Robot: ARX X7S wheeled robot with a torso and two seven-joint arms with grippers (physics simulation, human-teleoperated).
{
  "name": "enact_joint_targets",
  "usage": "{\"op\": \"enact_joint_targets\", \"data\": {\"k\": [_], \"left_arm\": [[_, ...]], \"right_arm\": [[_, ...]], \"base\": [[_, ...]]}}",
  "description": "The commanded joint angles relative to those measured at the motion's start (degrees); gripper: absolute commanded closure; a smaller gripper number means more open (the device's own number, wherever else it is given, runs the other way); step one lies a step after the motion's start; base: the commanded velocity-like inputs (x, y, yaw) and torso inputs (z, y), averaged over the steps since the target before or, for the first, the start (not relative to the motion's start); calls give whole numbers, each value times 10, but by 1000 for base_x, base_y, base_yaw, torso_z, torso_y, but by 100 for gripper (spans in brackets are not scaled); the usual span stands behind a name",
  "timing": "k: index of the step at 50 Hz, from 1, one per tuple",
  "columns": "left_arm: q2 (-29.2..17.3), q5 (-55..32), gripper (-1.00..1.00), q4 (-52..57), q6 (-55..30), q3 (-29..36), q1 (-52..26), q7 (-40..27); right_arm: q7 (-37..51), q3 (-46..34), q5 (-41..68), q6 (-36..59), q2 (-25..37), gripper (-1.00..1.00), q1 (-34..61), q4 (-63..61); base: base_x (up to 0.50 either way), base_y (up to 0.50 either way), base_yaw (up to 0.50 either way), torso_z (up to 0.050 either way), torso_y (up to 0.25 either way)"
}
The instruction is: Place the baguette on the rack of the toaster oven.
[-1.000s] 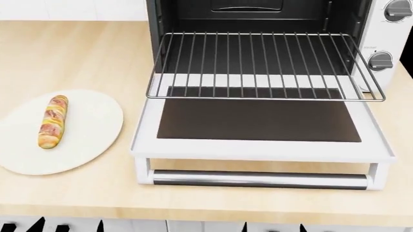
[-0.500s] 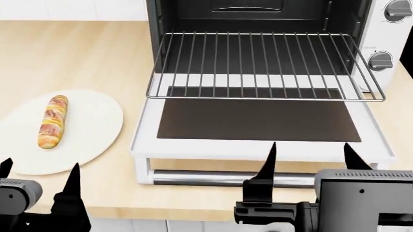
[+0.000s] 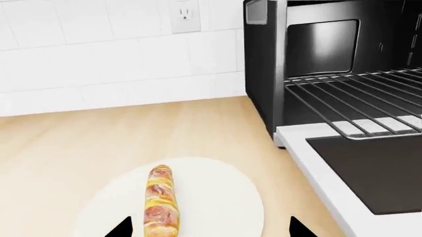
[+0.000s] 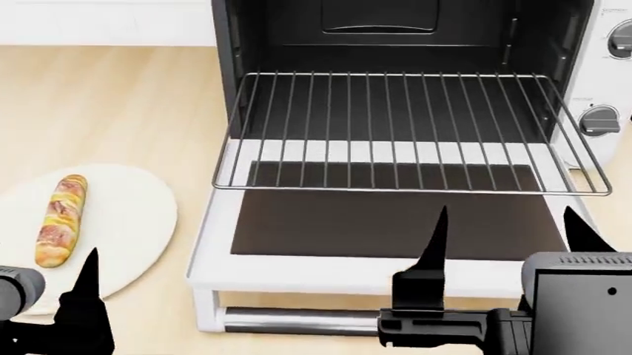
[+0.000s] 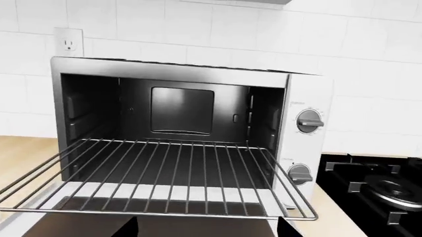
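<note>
So the oven (image 4: 415, 89) sits far right on the desk (image 4: 118, 96), door dropped flat, rack (image 4: 395, 129) pulled out and bare. The baguette (image 4: 58, 220) lies on a plate (image 4: 129, 214) at left. Both grippers, left (image 4: 40, 296) and right (image 4: 504, 237), hover near, jaws spread, holding nothing.

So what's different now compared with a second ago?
Both grippers rose into the head view: the left gripper near the plate, the right gripper before the open door. Both are open, holding nothing. The view shifted slightly. The baguette lies untouched on its plate; the rack is pulled out and bare.
</note>
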Motion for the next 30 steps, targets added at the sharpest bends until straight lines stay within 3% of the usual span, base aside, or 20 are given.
{"op": "enact_joint_targets", "data": {"k": [1, 22, 30], "left_arm": [[-4, 9, -100, -4, 4, 1, 4, -1], [-13, 4, -100, -12, 9, -7, 0, -3], [-18, -5, -100, -29, -11, -32, -12, -7]], "right_arm": [[9, 30, 30, 25, 0, -100, 4, -16], [59, 33, 94, 51, 12, -100, 33, -5], [82, 39, 125, 65, 16, -100, 40, -2]], "base": [[270, 0, 0, 0, 0], [271, 0, 0, 0, 0], [55, 0, 0, 0, 0]]}}
